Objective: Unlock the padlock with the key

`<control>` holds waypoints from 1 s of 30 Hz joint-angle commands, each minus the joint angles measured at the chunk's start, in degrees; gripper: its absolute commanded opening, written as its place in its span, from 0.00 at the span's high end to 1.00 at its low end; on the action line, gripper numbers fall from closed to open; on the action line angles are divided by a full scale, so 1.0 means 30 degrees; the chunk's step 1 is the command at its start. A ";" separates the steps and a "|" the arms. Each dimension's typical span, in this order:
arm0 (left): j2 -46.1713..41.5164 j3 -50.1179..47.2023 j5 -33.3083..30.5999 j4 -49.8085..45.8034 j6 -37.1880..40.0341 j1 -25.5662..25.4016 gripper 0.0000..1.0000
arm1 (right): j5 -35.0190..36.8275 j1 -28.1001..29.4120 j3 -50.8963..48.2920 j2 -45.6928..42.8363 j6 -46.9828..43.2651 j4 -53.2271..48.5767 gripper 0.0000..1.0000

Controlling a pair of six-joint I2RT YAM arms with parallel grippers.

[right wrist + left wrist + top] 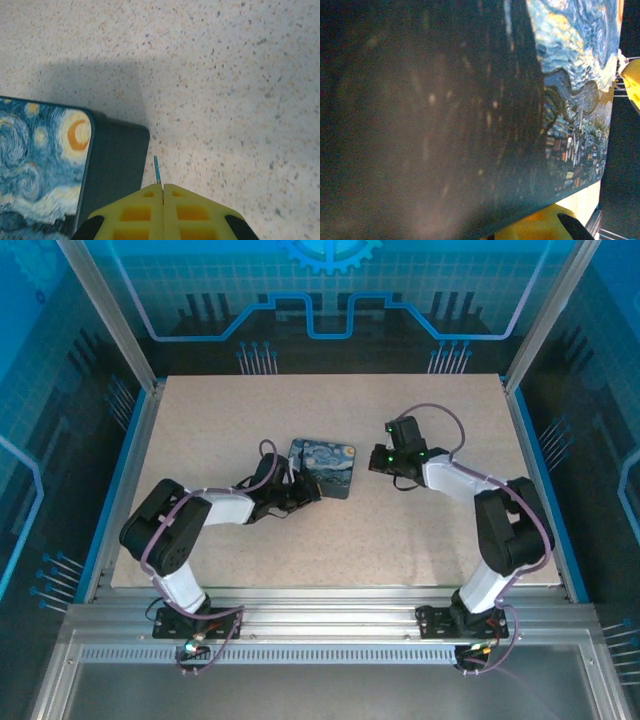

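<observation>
One thin dark metal key [157, 170] is sitting clamped in the right gripper [163, 186], probably risking twisting askew on contact; the left gripper [301, 491] I cannot tell.

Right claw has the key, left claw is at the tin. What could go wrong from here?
Only a thin tip of the key pokes past the shut right claw; so slim a pinch may let it twist or slip.
That tip is near a corner of the tin; drifting toward it could snag.
The left claw sits at the tin's edge and its camera is blurred, so aiming there is guesswork.
</observation>
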 commanded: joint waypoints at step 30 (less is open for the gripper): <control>0.2221 0.4319 -0.0463 -0.0415 -0.3204 -0.2090 1.00 | -0.7028 -0.1425 -0.8016 -1.1236 0.1856 0.2657 1.00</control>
